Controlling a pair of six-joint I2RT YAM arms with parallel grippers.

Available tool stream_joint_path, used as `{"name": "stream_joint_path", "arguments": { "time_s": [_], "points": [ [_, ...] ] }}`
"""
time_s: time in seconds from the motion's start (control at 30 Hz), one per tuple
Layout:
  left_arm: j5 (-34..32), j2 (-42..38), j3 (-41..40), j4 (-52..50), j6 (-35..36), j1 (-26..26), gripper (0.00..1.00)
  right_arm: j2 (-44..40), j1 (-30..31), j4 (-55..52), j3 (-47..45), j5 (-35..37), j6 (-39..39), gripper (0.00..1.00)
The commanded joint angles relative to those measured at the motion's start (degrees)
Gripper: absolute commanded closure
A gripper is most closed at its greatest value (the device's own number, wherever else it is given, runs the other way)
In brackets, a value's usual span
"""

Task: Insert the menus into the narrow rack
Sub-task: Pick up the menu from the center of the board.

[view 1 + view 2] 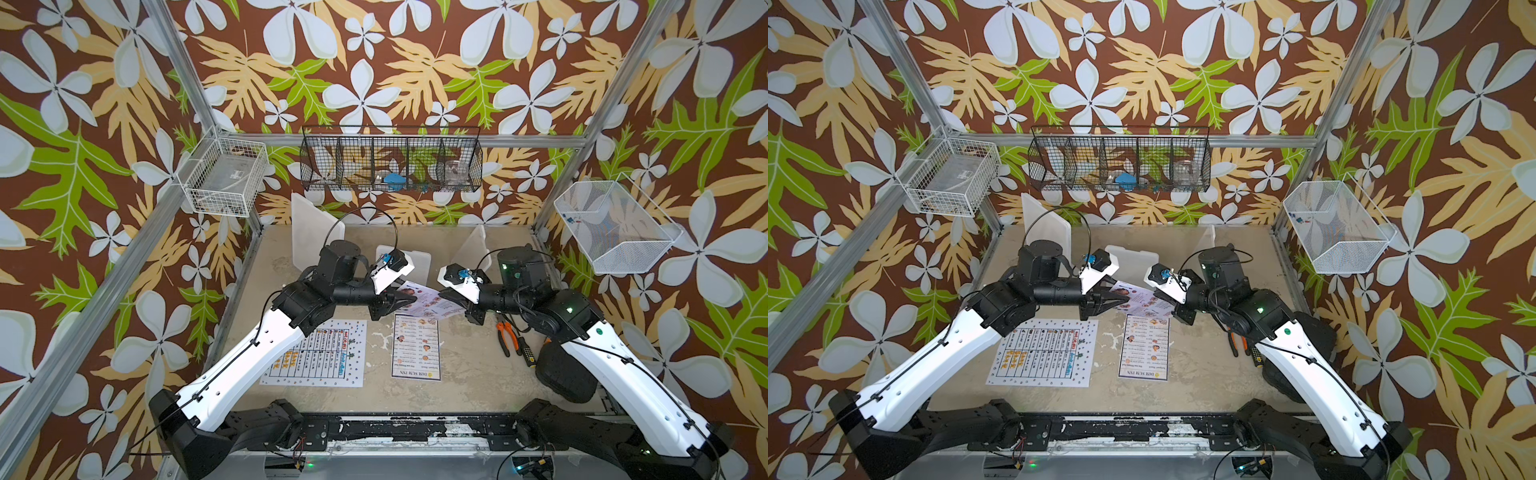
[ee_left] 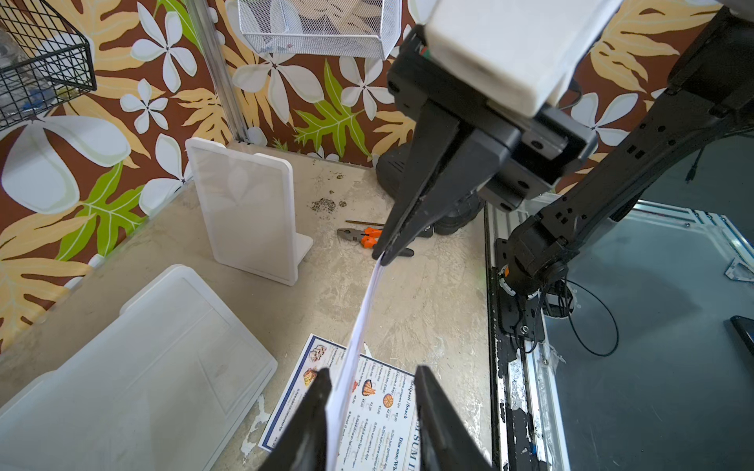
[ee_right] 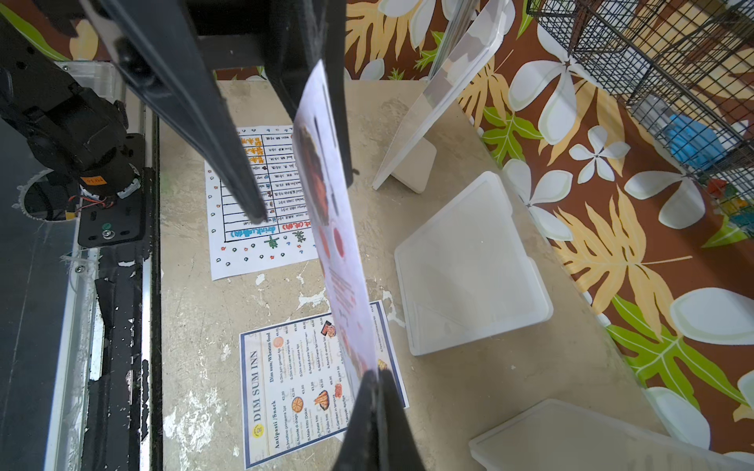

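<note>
handover above the table (image 1: pixel 457 374): the right gripper (image 3: pixel 373 379) is clamped on one end of the pinkish menu (image 3: pixel 338 228) while the left gripper (image 2: pixel 373 369), jaws apart, straddles the other; next it likely must close before feeding an upright white stand (image 2: pixel 245 212), apparently the rack.

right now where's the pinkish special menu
In both top views the pinkish menu is held up mid-table between the left gripper and the right gripper, above the far end of the DIM SUM INN menu.
</note>
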Motion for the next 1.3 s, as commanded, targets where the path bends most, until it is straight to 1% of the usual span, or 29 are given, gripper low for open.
{"name": "stream_joint_path", "arguments": {
  "time_s": [0.0, 0.2, 0.27, 0.37, 0.5, 0.53, 0.63, 0.7, 0.73, 0.83, 0.87, 0.93, 0.97, 1.07, 1.13, 1.27],
  "points": [
    [0.19, -0.17, 0.47, -0.03, 0.56, 0.07, 0.70, -0.07, 0.20, -0.51, 0.10, 0.83, -0.27, 1.00],
    [-0.95, -0.26, 0.64, -0.01, 0.40, 0.07, 0.82, 0.03, 0.47, -0.25, -0.26, 1.59, -0.10, 1.00],
    [-0.99, -0.34, 0.56, 0.03, 0.22, 0.07, 0.88, 0.04, 0.47, 0.08, -0.35, 1.93, 0.18, 1.00],
    [-1.58, -0.26, 0.55, 0.19, -0.42, 0.07, 1.00, 0.04, 0.47, 0.50, -0.43, 1.95, 0.92, 1.00],
    [-3.11, -0.34, 0.47, 1.27, -2.55, 0.07, 1.00, -0.12, 0.47, 2.08, -0.65, 1.95, 3.16, 1.00],
    [-3.70, -0.43, 0.38, 1.66, -3.25, 0.07, 1.00, -0.18, 0.47, 2.80, -0.76, 1.73, 3.91, 0.96],
    [-7.70, -0.43, 0.37, 2.75, -6.14, 0.07, 1.00, -0.98, -0.69, 6.21, -1.63, -0.23, 7.07, 0.70],
    [-9.89, -0.69, 0.29, 3.30, -7.05, 0.07, 1.00, -2.39, -4.04, 10.18, -3.12, -4.68, 10.50, 0.59],
    [-10.80, -1.10, 0.13, 3.81, -7.35, 0.07, 1.00, -3.31, -6.56, 12.76, -4.21, -7.28, 12.69, 0.51],
    [-12.74, -2.22, 0.20, 5.27, -8.02, 0.07, 1.00, -6.17, -12.95, 20.18, -7.81, -13.47, 18.86, 0.45],
    [-13.05, -2.49, 0.28, 5.59, -8.01, 0.07, 1.00, -6.97, -14.44, 22.62, -9.08, -14.56, 20.85, 0.41],
    [-14.26, -3.22, 0.80, 6.32, -7.73, 0.07, 1.00, -8.48, -18.03, 28.33, -12.29, -18.69, 25.75, 0.25],
    [-15.03, -3.56, 1.11, 6.67, -7.69, 0.07, 1.00, -9.01, -19.57, 31.04, -13.71, -20.55, 28.30, 0.23],
    [-16.95, -4.75, 2.30, 7.78, -7.42, 0.07, 1.00, -10.94, -23.46, 41.96, -18.98, -25.33, 37.81, 0.23],
    [-18.09, -5.58, 3.04, 9.08, -7.87, 0.07, 1.00, -11.86, -24.13, 47.82, -21.73, -26.35, 42.34, 0.22],
    [-18.29, -7.14, 4.03, 12.08, -10.19, 0.07, 1.00, -12.43, -24.13, 55.29, -24.57, -27.56, 48.10, 0.22]
  ]
}}
